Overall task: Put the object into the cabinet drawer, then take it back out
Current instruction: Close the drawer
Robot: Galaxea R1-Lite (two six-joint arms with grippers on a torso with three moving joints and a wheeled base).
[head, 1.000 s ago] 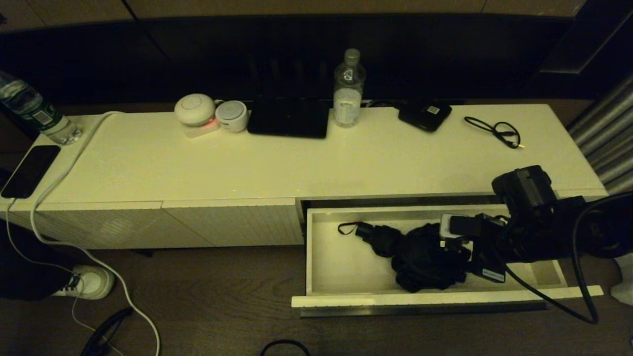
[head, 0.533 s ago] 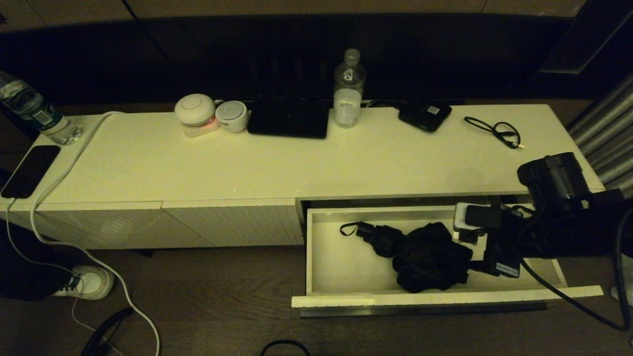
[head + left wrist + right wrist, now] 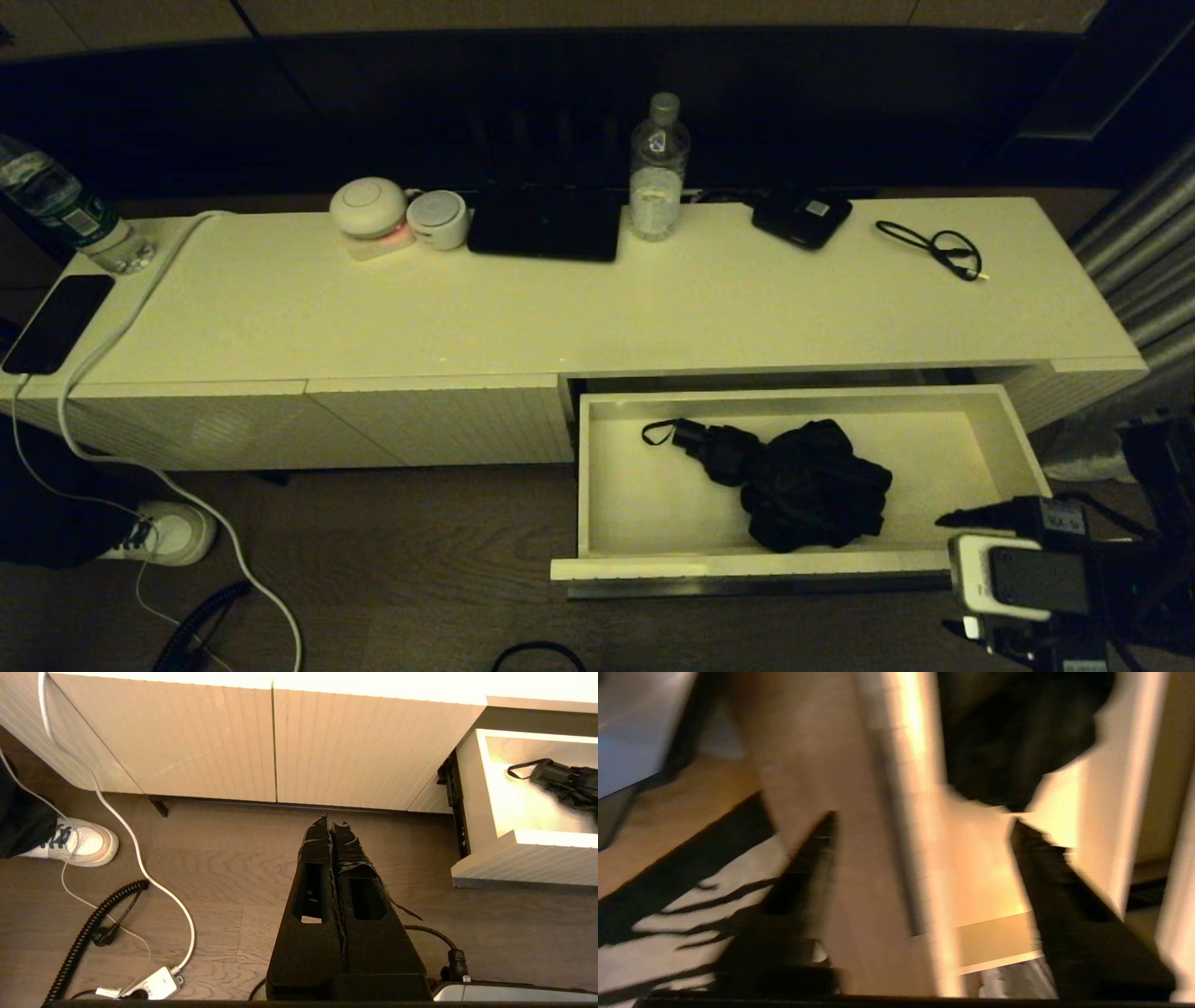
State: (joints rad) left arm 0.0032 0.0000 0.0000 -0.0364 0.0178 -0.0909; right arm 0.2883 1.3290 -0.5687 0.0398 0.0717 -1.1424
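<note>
Inside: one object (image 3: pixel 794 481) in cabinet drawer (image 3: pixel 597 476); right claw (image 3: pixel 920 830) spread wide, left claw (image 3: pixel 332 823) closed, empty.

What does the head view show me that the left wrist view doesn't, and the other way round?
Only the head view shows the cabinet top with the water bottle, and the right pincer by the drawer's front right corner. Only the left wrist view shows the left pincer, shut, low over the floor. Both show the open drawer with the black bundle inside.
</note>
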